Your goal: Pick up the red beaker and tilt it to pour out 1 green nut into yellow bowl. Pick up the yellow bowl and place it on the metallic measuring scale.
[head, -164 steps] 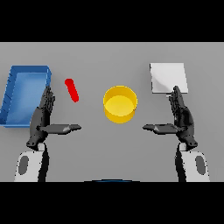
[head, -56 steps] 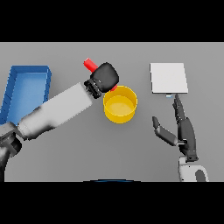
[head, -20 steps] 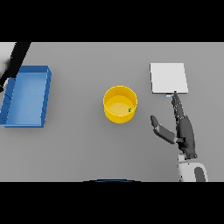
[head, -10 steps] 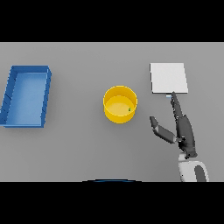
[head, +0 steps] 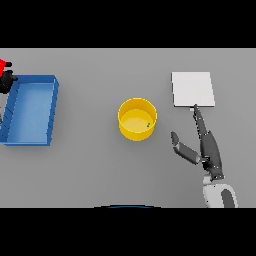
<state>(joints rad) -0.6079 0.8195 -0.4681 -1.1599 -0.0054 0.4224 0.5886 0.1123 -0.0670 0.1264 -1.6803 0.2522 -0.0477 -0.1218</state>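
Nut (head: 148, 125) seen in bowl (head: 137, 119); beaker (head: 4, 64) gripped by left hand (head: 7, 80), far left; right hand (head: 207, 147) fingers straight, bowl lift judged next

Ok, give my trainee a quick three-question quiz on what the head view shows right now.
1. True or false: a green nut lies inside the yellow bowl.
2. Where is the red beaker? A) on the scale B) at the far left edge, by the left hand C) in the bowl
3. Fill in: the right hand has ___ fingers pointing toward the metallic scale.

Key: 1 true; 2 B; 3 straight.
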